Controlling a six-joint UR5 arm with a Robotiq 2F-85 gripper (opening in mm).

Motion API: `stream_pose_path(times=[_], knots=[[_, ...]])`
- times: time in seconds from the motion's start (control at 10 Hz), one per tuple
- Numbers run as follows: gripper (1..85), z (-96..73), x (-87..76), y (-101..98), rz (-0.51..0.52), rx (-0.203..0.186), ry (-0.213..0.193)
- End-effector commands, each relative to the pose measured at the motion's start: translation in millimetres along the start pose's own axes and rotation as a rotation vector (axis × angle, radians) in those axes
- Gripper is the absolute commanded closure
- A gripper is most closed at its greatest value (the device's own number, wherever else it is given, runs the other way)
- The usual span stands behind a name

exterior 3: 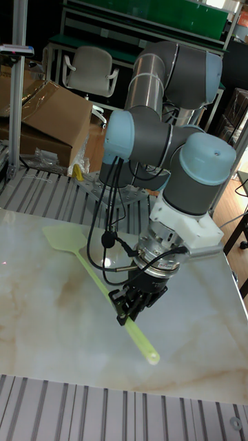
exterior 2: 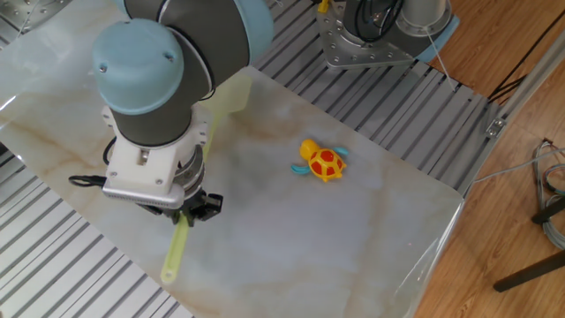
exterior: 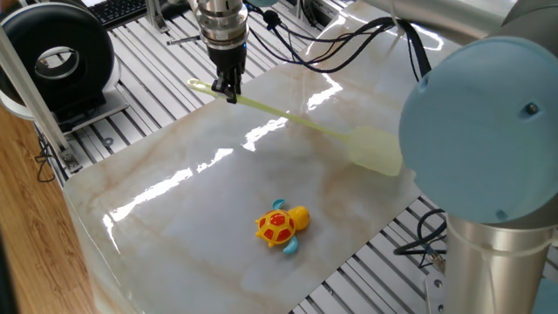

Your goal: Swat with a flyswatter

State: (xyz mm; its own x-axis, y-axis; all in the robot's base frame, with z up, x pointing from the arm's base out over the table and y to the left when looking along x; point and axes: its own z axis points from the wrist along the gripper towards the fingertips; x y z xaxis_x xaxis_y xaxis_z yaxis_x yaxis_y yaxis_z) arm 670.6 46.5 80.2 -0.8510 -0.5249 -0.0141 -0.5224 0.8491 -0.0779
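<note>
The flyswatter (exterior: 296, 122) is a long pale yellow-green stick with a flat head (exterior: 379, 150). My gripper (exterior: 229, 87) is shut on the stick near its handle end. In the other fixed view the gripper (exterior 2: 187, 215) holds the stick (exterior 2: 177, 252) while the arm hides part of the head (exterior 2: 231, 93). The tall fixed view shows the gripper (exterior 3: 127, 310) clamped on the stick (exterior 3: 100, 275), with the head (exterior 3: 63, 239) at the left, just above the marble top. The orange-and-yellow toy turtle (exterior: 281, 225) (exterior 2: 322, 162) lies apart from the swatter.
The marble slab (exterior: 174, 218) rests on a slatted metal frame (exterior: 131, 96). A black round device (exterior: 61, 57) and a keyboard (exterior: 118, 9) stand at the far left. Cables (exterior: 349, 44) trail from the arm. A second robot base (exterior 2: 380, 31) stands beyond the slab's edge.
</note>
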Motion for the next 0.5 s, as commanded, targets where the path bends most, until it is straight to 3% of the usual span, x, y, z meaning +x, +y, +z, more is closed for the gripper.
stream_pose_path(times=[0.0,0.2,0.3,0.4], knots=[[84.3,17.3,-17.8,-4.4,-0.030,-0.035,-0.076],[84.3,21.3,-25.4,-3.1,-0.034,-0.043,-0.099],[84.3,19.5,-22.2,-3.3,-0.029,-0.041,-0.090],[84.3,12.8,-6.6,-4.2,-0.015,-0.030,-0.050]])
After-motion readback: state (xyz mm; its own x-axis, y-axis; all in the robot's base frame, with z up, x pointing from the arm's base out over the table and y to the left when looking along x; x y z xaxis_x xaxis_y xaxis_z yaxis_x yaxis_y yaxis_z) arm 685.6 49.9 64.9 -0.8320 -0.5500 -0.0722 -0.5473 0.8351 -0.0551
